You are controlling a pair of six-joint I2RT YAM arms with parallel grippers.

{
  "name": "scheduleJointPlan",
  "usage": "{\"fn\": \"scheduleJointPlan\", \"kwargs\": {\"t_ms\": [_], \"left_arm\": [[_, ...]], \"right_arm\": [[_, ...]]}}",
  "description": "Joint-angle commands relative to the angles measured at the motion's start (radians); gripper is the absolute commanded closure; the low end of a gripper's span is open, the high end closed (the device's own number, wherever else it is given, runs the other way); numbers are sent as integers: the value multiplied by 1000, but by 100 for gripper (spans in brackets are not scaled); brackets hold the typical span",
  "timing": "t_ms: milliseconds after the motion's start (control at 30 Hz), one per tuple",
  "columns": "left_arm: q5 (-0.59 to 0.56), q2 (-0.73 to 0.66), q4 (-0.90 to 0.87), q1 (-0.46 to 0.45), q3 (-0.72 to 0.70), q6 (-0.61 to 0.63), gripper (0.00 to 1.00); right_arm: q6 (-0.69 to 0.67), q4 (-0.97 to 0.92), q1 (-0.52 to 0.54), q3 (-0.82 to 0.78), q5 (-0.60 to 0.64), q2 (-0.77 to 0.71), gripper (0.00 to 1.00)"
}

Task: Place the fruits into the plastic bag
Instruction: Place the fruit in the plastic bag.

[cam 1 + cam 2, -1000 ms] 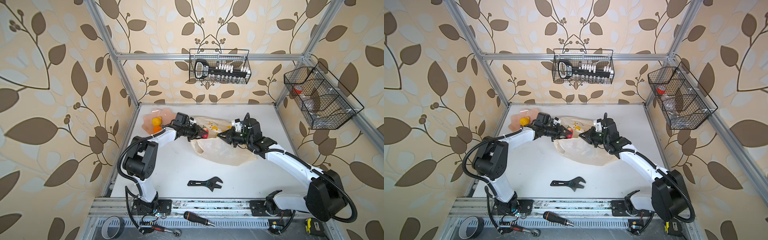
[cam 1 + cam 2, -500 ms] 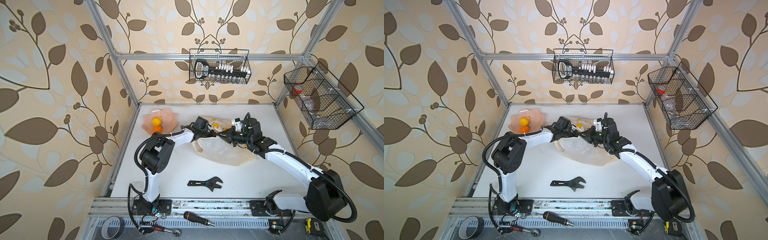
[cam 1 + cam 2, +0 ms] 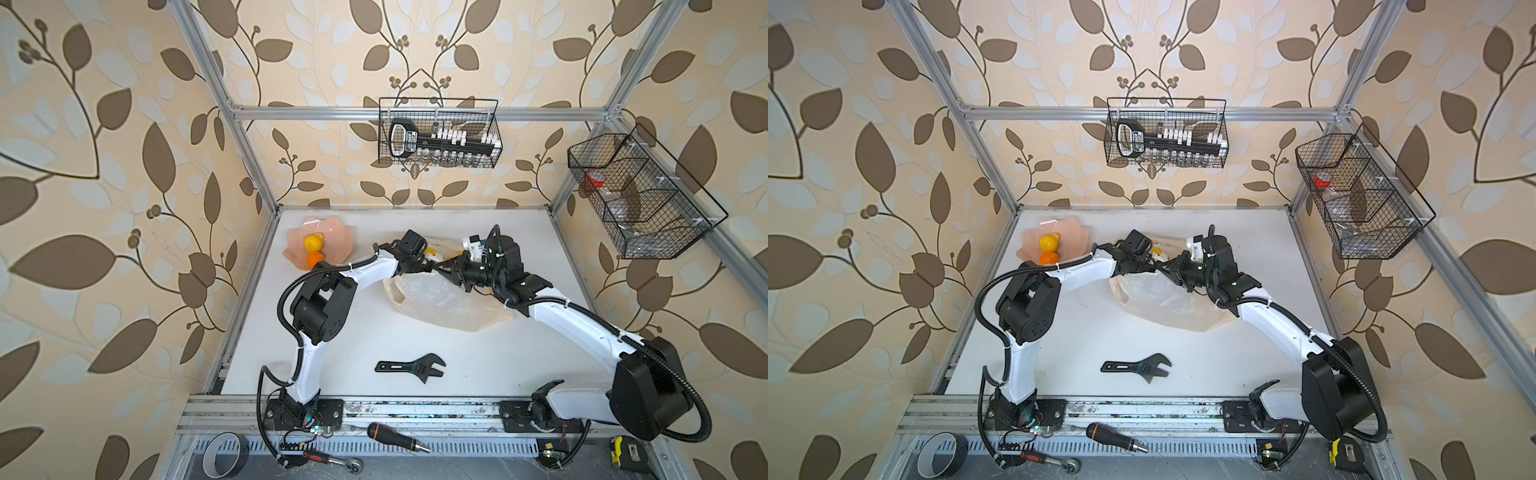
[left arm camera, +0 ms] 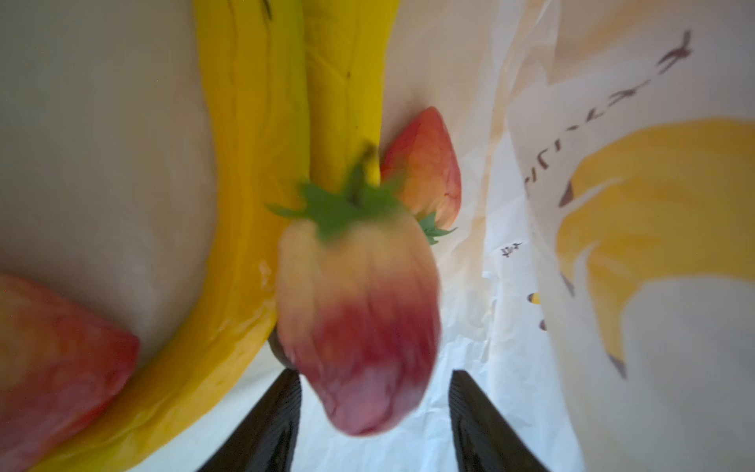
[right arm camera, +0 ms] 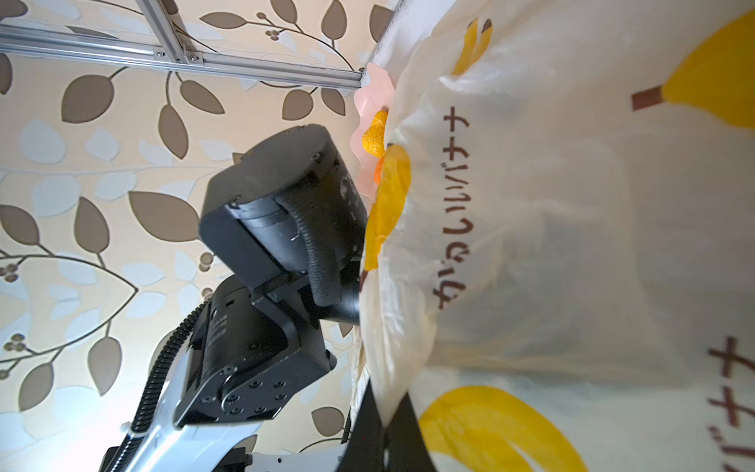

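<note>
The plastic bag (image 3: 440,299) (image 3: 1158,301) lies mid-table, cream with printed bananas. My right gripper (image 5: 386,408) (image 3: 446,268) is shut on the bag's rim and holds the mouth up. My left gripper (image 4: 374,374) (image 3: 422,266) reaches into that mouth with its jaws open. A blurred red strawberry (image 4: 359,327) hangs just past the black fingers (image 4: 282,408), apart from one of them. Inside lie yellow bananas (image 4: 261,163), a second strawberry (image 4: 425,171) and another red fruit (image 4: 53,347). A lemon (image 3: 312,242) and a tangerine (image 3: 315,258) sit in the pink dish (image 3: 336,245).
A black adjustable wrench (image 3: 411,368) lies on the white table in front of the bag. Wire baskets hang on the back wall (image 3: 438,137) and the right wall (image 3: 640,199). A screwdriver (image 3: 397,434), ratchet, tape roll and tape measure lie along the front rail.
My left gripper has carried the strawberry from beside the dish into the bag's mouth and opened its jaws, letting the strawberry go. The right gripper has kept its hold on the rim.
</note>
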Motion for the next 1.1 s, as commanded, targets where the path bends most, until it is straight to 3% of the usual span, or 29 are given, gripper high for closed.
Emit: {"fn": "scheduleJointPlan", "kwargs": {"t_ms": [0,200,400,533,1067], "left_arm": [[24,-2,-5,-7,44,3,25],[66,-22,24,-4,52,2,9],[103,-67,46,15,23,8,1],[113,-109,35,48,-8,27,1],[-179,-272,-515,214,55,391,1]], "right_arm": [[19,19,1,7,-4,15,100],[18,15,-10,7,-8,15,100],[14,11,-24,4,-16,11,100],[12,12,-32,0,-20,10,100],[4,5,-55,0,-29,12,100]]}}
